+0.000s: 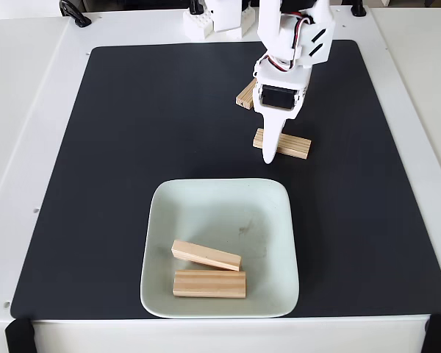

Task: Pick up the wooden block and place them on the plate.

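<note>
White two-finger gripper [269,156] hovers over the near tan wooden block [287,145] – its long axis crosses the fingers, toward the mat's right edge – finger spread unclear

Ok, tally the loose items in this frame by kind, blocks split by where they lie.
Blocks on plate: 2
Blocks on mat: 2
Plates: 1
Total: 5
</note>
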Motion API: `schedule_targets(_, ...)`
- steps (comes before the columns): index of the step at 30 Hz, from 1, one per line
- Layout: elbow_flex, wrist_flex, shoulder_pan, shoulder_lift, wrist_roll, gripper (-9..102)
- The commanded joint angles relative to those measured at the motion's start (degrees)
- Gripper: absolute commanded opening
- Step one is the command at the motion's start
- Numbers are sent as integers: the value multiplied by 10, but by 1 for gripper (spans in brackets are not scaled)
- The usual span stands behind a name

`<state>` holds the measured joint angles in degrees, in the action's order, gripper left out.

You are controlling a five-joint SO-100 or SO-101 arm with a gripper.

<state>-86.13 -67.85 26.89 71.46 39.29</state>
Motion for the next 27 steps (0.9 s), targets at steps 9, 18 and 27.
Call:
schedule_targets(9, 15, 11, 7, 5, 24, -1)
schedule_targets(18, 12, 15, 2, 153, 12, 0)
schedule_targets(27, -54, 25, -40, 378, -153, 0)
